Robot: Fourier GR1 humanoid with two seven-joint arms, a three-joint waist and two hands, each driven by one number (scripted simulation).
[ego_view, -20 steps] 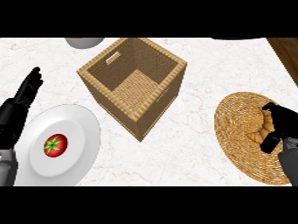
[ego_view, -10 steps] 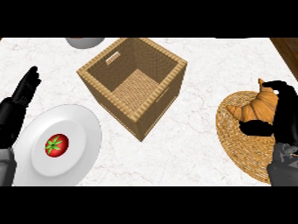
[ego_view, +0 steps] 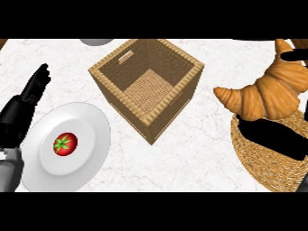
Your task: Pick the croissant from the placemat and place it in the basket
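A golden croissant (ego_view: 268, 89) hangs in the air at the right, lifted above the round woven placemat (ego_view: 269, 158). My right hand (ego_view: 286, 140) is shut on it, thumb below and fingers (ego_view: 304, 56) curled over its top. The square wicker basket (ego_view: 146, 85) stands to the croissant's left at the middle of the counter, with nothing in it. My left hand (ego_view: 19, 113) rests open at the left edge, fingers pointing up, beside the plate.
A white plate (ego_view: 83, 135) with a red tomato (ego_view: 65, 144) lies at the lower left. A grey bowl's rim (ego_view: 97, 41) shows at the top, behind the basket. Bare marble counter lies between the basket and the placemat.
My right hand has closed on the croissant and raised it off the placemat, toward the view. The left hand has stayed still.
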